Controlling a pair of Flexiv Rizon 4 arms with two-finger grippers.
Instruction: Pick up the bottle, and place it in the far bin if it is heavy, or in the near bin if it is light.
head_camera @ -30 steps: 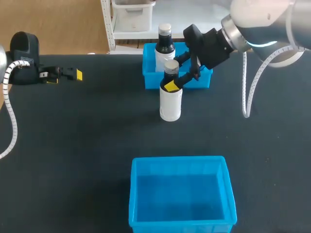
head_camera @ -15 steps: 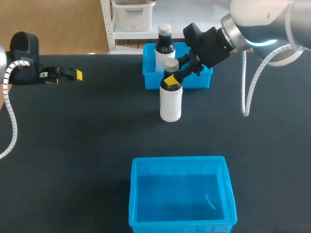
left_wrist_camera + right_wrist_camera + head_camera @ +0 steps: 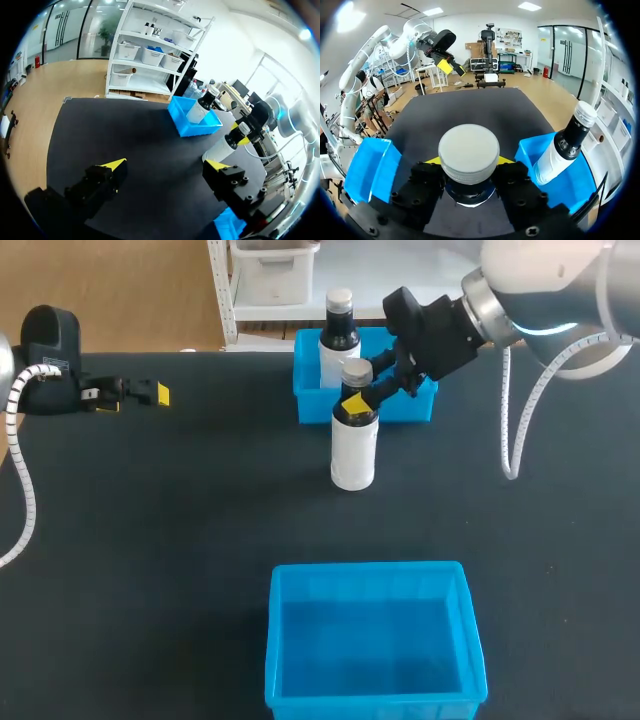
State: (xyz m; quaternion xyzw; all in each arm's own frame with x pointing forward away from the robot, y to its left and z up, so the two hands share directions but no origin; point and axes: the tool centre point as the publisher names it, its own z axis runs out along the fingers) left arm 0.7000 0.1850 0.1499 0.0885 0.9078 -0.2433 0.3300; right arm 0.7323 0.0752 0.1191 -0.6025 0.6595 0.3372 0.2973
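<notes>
Head view has the right gripper (image 3: 357,400) clamped on the neck of the white bottle (image 3: 352,452), just under its cap. The bottle's base is at or barely off the table, I cannot tell which. Gripped so high, a heavy bottle could slip or swing — and clip the second bottle (image 3: 340,335) in the far bin (image 3: 310,405) just behind the gripper. The left gripper (image 3: 165,167) is well apart, fingers spread, holding nothing.

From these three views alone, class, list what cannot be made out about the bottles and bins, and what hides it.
Right wrist view: the bottle below its cap, hidden by that cap and the right gripper.
Head view: the far bin, its floor largely covered by the second bottle and the right gripper.
Left wrist view: the near bin, mostly cut off behind the left gripper.
Any view: the bottle's weight.
</notes>
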